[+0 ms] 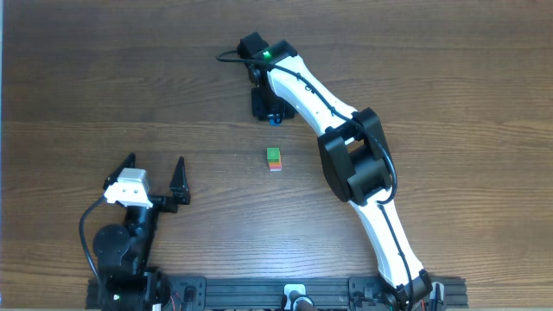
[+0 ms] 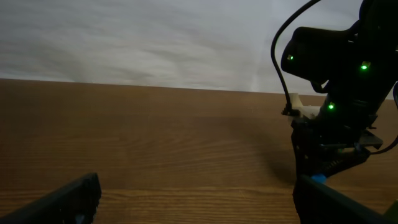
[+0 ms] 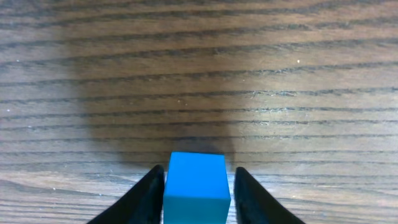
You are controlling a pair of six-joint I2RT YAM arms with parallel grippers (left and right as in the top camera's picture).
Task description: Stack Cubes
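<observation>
A blue cube (image 3: 196, 186) sits between the fingers of my right gripper (image 3: 199, 173), which is closing on it just over the wooden table. From above, that gripper (image 1: 270, 111) is at the far middle of the table, with the blue cube (image 1: 275, 118) showing under it. A small stack, a green cube (image 1: 274, 155) on an orange and a pink one, stands a little nearer than the gripper, at the table's centre. My left gripper (image 1: 155, 161) is open over the near left, holding nothing. The left wrist view shows the right gripper (image 2: 329, 149) farther off, with a bit of blue (image 2: 318, 178) at its tip.
The wooden table (image 1: 449, 69) is bare apart from the cubes. A white wall (image 2: 137, 37) rises behind its far edge. The right arm (image 1: 346, 147) runs diagonally across the right half of the table.
</observation>
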